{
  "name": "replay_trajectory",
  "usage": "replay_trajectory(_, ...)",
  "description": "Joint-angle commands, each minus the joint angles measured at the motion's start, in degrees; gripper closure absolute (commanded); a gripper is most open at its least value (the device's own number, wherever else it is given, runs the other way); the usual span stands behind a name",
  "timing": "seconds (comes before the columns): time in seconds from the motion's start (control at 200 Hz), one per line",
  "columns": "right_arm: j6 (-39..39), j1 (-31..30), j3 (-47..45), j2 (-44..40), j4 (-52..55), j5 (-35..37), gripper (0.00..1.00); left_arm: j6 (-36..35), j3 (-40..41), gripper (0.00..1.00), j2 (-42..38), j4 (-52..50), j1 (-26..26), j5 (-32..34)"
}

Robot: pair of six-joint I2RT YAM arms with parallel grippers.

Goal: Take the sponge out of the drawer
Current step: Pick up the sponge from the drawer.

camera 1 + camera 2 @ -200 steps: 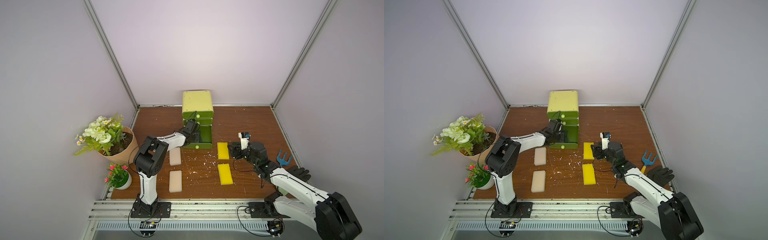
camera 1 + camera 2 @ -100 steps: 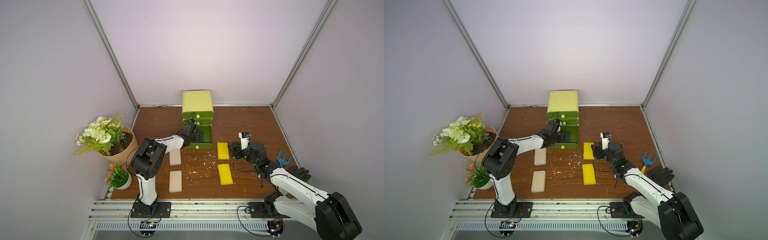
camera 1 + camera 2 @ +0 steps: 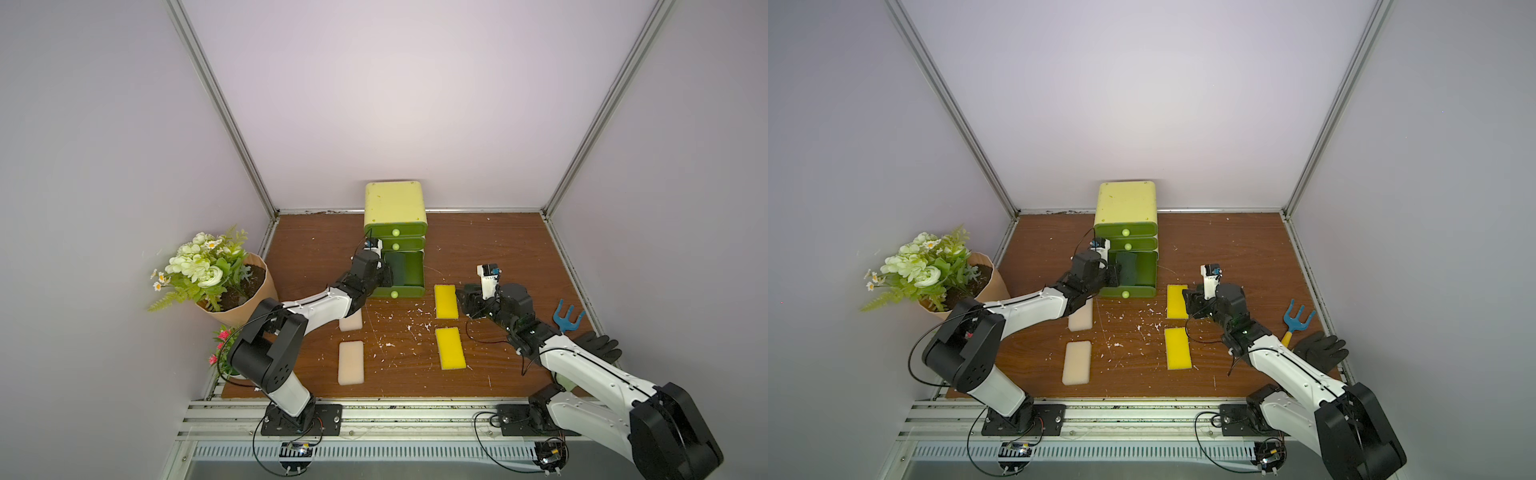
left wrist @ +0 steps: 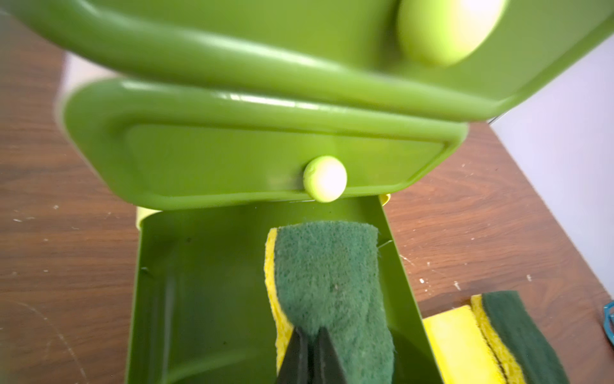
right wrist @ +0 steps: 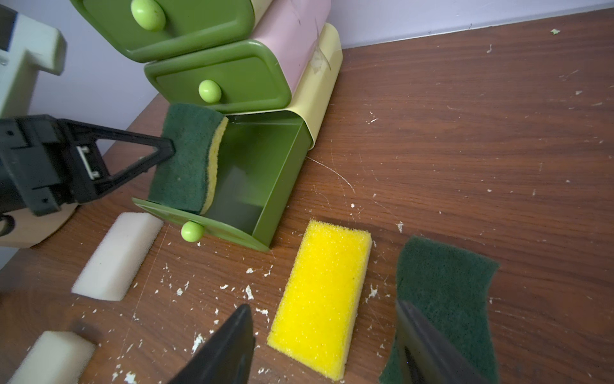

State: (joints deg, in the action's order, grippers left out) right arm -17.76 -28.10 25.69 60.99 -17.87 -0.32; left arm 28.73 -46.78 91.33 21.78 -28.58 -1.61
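Left jaws newly clamped on sponge (image 4: 327,282) in drawer (image 4: 199,299) (grip unseen from top) | right jaws apart

Your enclosure, itemised: three plain pale lilac wall panels (image 3: 374,104), softly lit, brightest at the back; two slanting aluminium corner posts (image 3: 221,108) joining them; one dark brown wood-grain floor board (image 3: 490,249), scratched and strewn with white crumbs (image 3: 409,327); one slotted metal rail (image 3: 395,415) along your near edge

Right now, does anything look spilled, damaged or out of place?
White crumbs are scattered over the table before the open bottom drawer. The green-and-yellow sponge stands on edge in it, pinched in the jaws of the left gripper.
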Motion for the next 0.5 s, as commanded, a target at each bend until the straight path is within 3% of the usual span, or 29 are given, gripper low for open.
replay_trajectory(0.0,0.21,0.06,-0.2,-0.32,-2.34,0.32,0.29,1.39,3.05,1.0,-3.41,8.26,-0.34,0.91)
replay_trajectory(0.285,0.01,0.1,-1.15,-1.89,-4.3,-1.77,0.29,2.86,11.67,1.0,-12.22,19.81,-0.42,-0.88)
replay_trajectory(0.495,-0.52,0.06,-2.91,-3.85,-8.22,-6.78,0.29,4.71,17.28,1.0,-16.64,32.17,-0.42,-6.98)
